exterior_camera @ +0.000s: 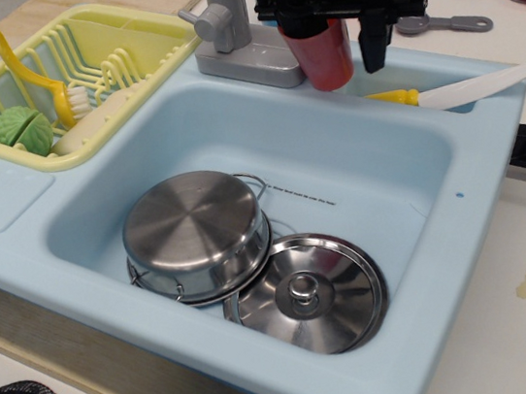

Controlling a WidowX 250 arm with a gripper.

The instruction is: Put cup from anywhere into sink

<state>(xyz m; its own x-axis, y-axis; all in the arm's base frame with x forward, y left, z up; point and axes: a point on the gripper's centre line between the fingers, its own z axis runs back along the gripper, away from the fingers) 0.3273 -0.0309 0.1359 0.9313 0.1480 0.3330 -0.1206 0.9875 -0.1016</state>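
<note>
The tall orange-red cup (324,59) stands tilted on the back rim of the light-blue sink (376,166), just right of the grey faucet (234,25). My black gripper (335,45) has come down over it and hides its top. The left finger (293,28) is inside the cup. The right finger (374,44) hangs just right of the cup with a small gap. The jaws look open, straddling the cup's right wall.
A steel pot (194,228) and its lid (306,294) lie in the basin. A yellow-handled knife (459,89) rests on the back rim. The yellow dish rack (125,50) holds a brush and a green vegetable (23,128). A grey spoon (449,24) lies behind.
</note>
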